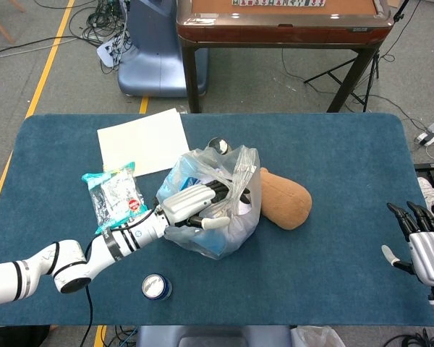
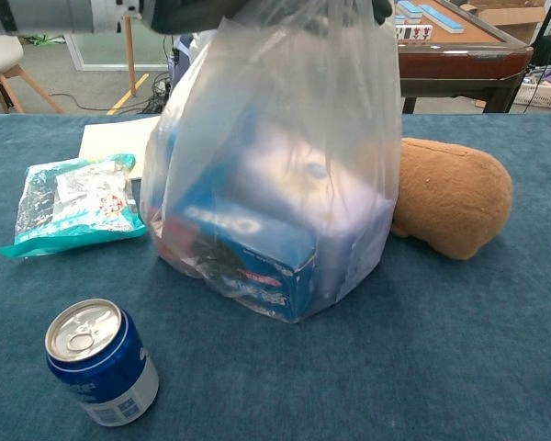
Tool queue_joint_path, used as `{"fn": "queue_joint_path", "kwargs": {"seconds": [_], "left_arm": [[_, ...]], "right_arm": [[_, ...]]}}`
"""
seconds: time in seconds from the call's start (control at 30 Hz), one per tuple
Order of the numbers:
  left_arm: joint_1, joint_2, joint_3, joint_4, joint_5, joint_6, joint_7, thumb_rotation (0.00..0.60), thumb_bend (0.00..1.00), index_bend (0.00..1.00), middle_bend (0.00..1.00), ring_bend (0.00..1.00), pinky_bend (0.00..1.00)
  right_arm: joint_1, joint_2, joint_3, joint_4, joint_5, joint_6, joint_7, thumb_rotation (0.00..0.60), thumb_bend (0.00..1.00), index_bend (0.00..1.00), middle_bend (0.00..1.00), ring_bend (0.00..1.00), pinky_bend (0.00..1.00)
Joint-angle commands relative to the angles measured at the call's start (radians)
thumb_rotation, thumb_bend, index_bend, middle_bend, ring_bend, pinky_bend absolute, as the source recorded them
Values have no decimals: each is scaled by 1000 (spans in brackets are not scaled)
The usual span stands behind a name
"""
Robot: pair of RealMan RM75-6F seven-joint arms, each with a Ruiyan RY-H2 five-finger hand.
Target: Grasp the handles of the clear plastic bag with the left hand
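Nearest the robot, a blue can point(image 2: 99, 360) stands upright on the blue table point(image 1: 333, 246). Just beyond it sits the clear plastic bag point(image 2: 280, 175), mid-table, with a blue box showing through its side. The left hand point(image 1: 192, 207) reaches across the bag's gathered top, fingers point(image 1: 218, 191) stretched under the bunched plastic; whether they have actually closed on the handles I cannot tell. A snack packet point(image 2: 71, 202) lies left of the bag, and a brown plush toy point(image 2: 452, 196) touches its right side. Far right, the right hand point(image 1: 427, 249) hangs at the table edge, fingers apart, holding nothing. A white sheet point(image 1: 142, 141) lies farther back.
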Motion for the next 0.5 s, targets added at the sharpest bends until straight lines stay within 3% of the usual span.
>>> {"fn": "queue_joint_path", "kwargs": {"seconds": [0.03,0.5], "left_arm": [[-18,-3,-23,-6,-31,-26,-43,0,98,203,99,39,0],[-45,47,-98,-61,-39,-126,-413,0,97,192,98,29,0]], "right_arm": [[-1,1,0,1,1,0,0,600,308,91,197,41,96],[1,-4,5,8,6,-7,7,600,308,92,199,41,96]]}}
